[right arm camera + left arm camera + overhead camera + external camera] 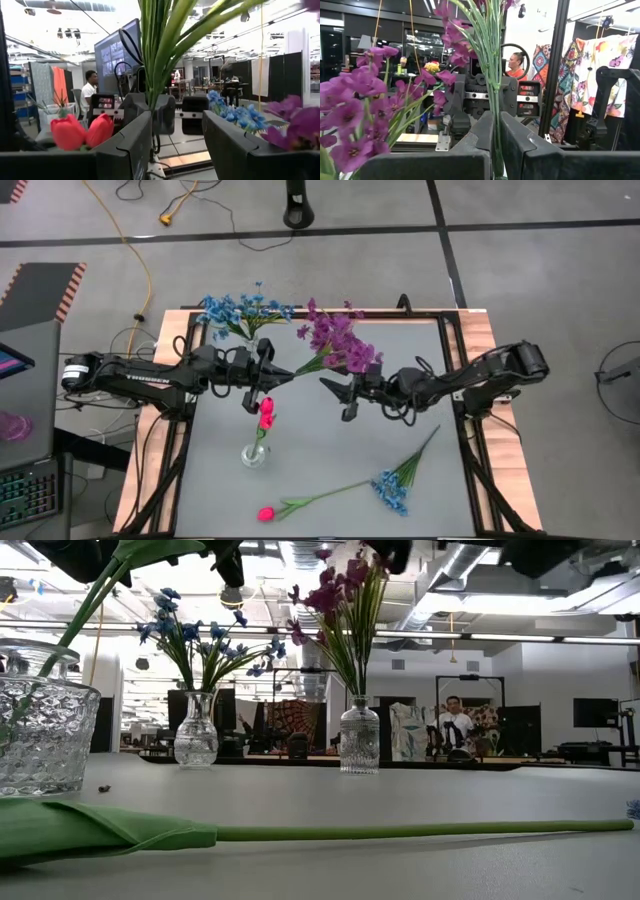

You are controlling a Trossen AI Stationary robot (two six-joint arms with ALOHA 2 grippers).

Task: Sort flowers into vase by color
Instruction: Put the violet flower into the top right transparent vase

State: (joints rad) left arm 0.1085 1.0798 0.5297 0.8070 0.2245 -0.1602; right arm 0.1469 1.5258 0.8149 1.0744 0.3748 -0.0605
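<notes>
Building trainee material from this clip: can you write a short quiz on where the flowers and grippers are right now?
1. Fill in: lying flat on the table are the loose blue stem and a pink ____.
2. What does the left gripper clamp? A the loose blue stem; B a purple stem; C a vase.
3. True or false: the right gripper is shut.

Key: 1 tulip; 2 B; 3 false, it is open.
</notes>
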